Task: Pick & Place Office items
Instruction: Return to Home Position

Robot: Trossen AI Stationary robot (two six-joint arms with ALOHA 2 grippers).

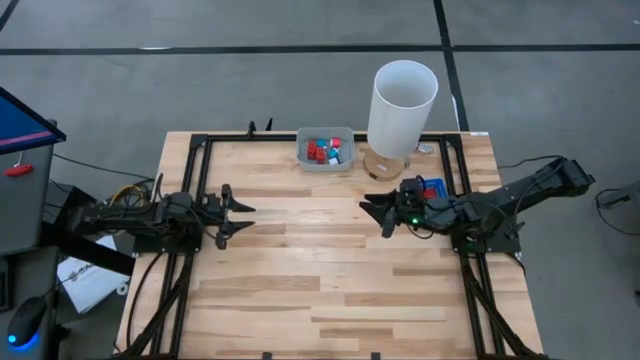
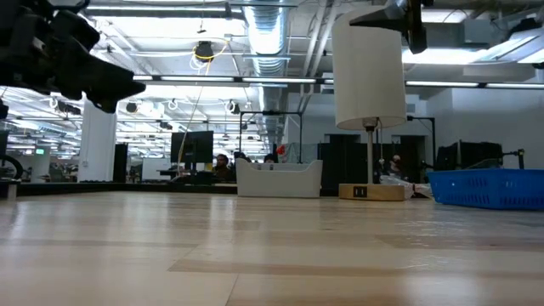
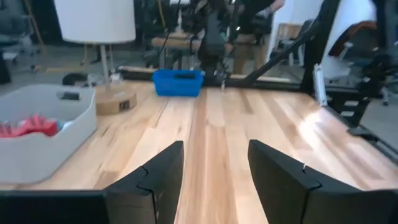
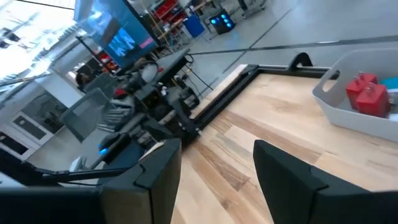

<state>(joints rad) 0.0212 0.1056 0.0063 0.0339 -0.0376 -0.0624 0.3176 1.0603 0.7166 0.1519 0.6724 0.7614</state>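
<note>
Pale wooden planks of the tabletop fill the foreground of the low view. Small red, blue and white office items are seen heaped in the shallow grey rectangular plastic tray at the far edge, between the two arms. Some red blocks show over its wall in the right wrist view. Just beside it stands the lamp, with a white cylindrical shade on a flat wooden base. Near that base lies the flat blue plastic tray, largely covered by the right arm, so what it holds cannot be told.

The left hand is held over the left middle of the tabletop, fingers apart and nothing between them. The right hand is held opposite and facing it, well apart from it, fingers likewise spread and empty.

No piece is carried, so the step in hand is judged to be the return to the rest pose rather than another pick. The next move would call for each arm to be folded back toward its own side. The right one would need to be raised clear of the blue tray and the lamp so that neither is knocked.
</note>
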